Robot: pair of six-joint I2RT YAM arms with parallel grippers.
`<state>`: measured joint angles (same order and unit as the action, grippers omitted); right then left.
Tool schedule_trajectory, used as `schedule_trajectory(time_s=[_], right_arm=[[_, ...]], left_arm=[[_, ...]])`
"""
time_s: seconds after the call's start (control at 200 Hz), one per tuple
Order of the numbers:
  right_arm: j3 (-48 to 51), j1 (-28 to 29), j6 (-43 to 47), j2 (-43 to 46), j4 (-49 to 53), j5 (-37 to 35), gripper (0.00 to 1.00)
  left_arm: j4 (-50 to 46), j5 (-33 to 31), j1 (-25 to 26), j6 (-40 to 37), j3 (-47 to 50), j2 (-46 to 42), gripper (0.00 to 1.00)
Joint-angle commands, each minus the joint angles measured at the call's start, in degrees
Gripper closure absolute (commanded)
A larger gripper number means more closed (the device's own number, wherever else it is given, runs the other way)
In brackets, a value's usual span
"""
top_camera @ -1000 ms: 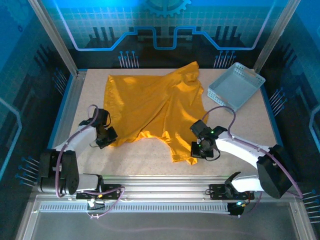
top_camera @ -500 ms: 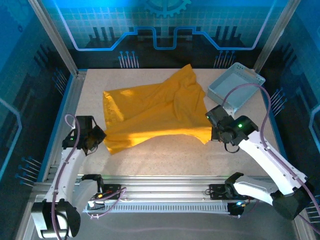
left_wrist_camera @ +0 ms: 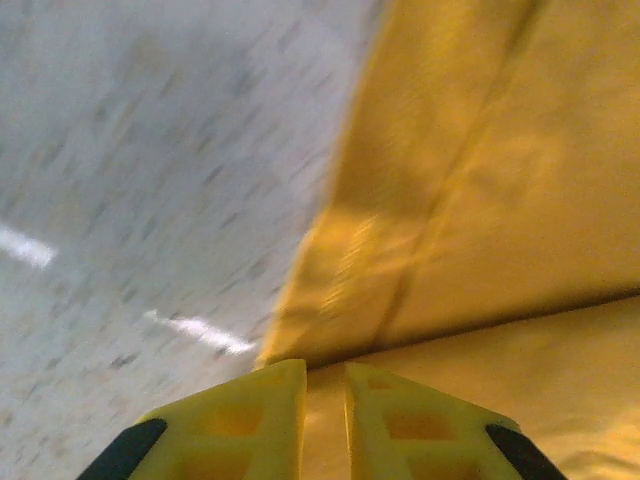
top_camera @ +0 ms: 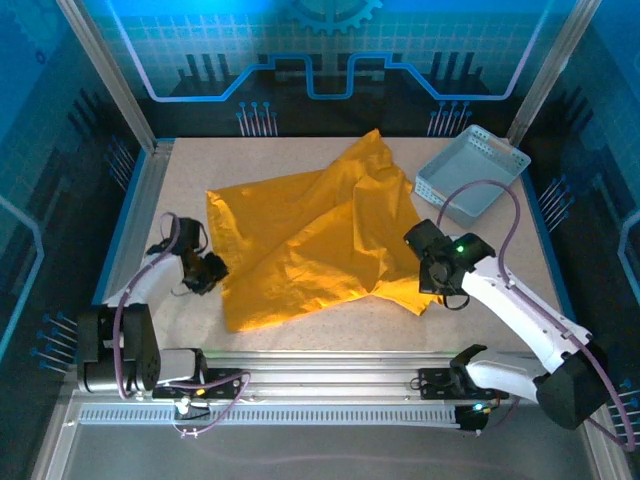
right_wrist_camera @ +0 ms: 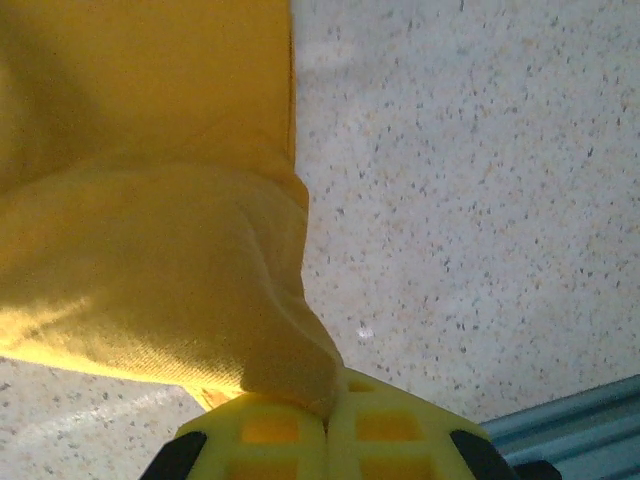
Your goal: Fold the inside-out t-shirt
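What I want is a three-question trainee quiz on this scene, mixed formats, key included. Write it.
1. True or false: the mustard-yellow cloth t-shirt lies inside the pale blue-grey perforated plastic basket.
2. The right gripper is: A) open above bare table, B) shut on the t-shirt, C) inside the basket.
3. Fill in: the basket stands at the speckled table's far ____ corner.
Key: 1 false; 2 B; 3 right.
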<state>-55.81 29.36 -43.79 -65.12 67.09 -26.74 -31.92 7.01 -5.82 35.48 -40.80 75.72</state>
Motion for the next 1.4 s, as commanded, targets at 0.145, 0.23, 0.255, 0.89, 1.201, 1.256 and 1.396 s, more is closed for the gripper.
schedule_trajectory(time_s=[0.145,0.23,0.255,0.89,1.201,1.256,1.396], right_arm=[[-4.12,-3.86,4.40,-2.84,-1.17,-1.32,1.00],[-2.69,-3.38,2.47,-1.38,0.34,-1.22,0.99],[-2.05,-3.17,1.88,-0.79,0.49,-0.99,0.99],[0.09,-1.15,0.30,1.57,-0.17,0.07,1.00],[-3.39,-2.20,1.48,2.36,2.18,-3.60,1.00],[-5.61,-2.46,3.21,2.71,2.52,-4.78,1.00],[-13.27,-2.78,9.89,2.33,2.58,-8.84,1.00]], left_arm=[[-6.25,-5.52,5.28,1.77,-1.29,-5.24,0.59],[-11.88,-9.66,10.59,6.18,3.31,-13.75,0.48],[-13.51,-10.35,12.12,7.64,4.55,-16.57,0.46],[-11.04,-9.43,27.64,21.32,16.19,-22.31,0.41],[-12.57,-12.20,28.15,18.89,13.05,-22.38,0.90],[-13.45,-13.43,28.10,17.53,10.99,-23.34,0.94],[-15.61,-17.90,25.21,11.73,1.48,-23.09,0.96]])
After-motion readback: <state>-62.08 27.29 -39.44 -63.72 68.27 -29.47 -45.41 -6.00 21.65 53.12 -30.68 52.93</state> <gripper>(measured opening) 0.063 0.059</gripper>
